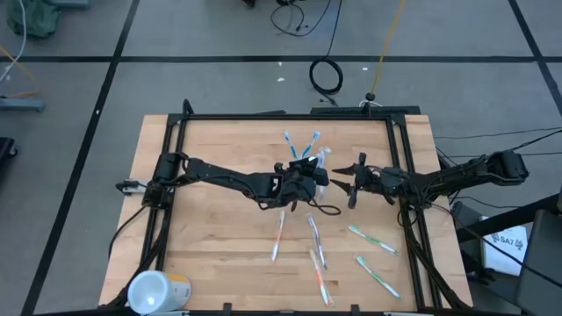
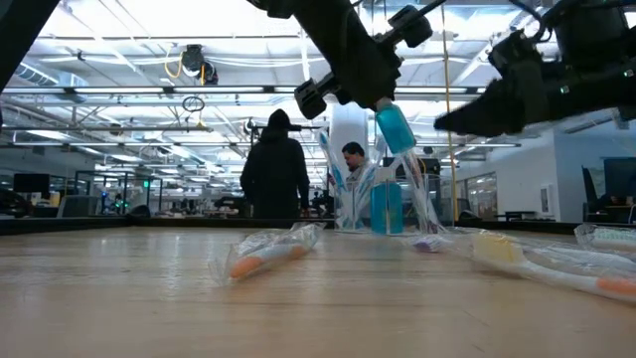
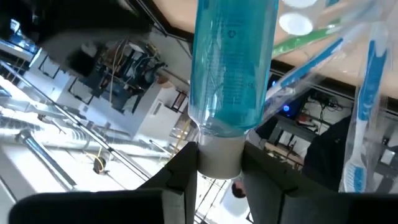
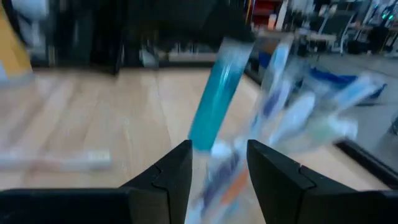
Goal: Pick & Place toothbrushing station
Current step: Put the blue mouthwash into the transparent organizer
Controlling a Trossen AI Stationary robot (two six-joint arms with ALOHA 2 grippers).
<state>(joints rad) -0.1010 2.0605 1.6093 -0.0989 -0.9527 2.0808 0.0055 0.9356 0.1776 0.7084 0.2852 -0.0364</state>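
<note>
Wooden table (image 1: 219, 219) under me, a busy workshop behind it where a person (image 2: 277, 164) in dark clothes stands. My left gripper (image 3: 219, 169) hangs over the table's middle, jaws closed on the white cap of a blue tube (image 3: 235, 62), which hangs tilted just above the cup (image 2: 383, 204) of wrapped toothbrushes (image 1: 309, 145). My right gripper (image 4: 217, 163) is moving just beside the cup, jaws parted and holding nothing. More wrapped brushes (image 1: 316, 241) lie loose on the near side of the table, and a white and yellow cylinder (image 1: 158, 290) lies at the near left corner.
</note>
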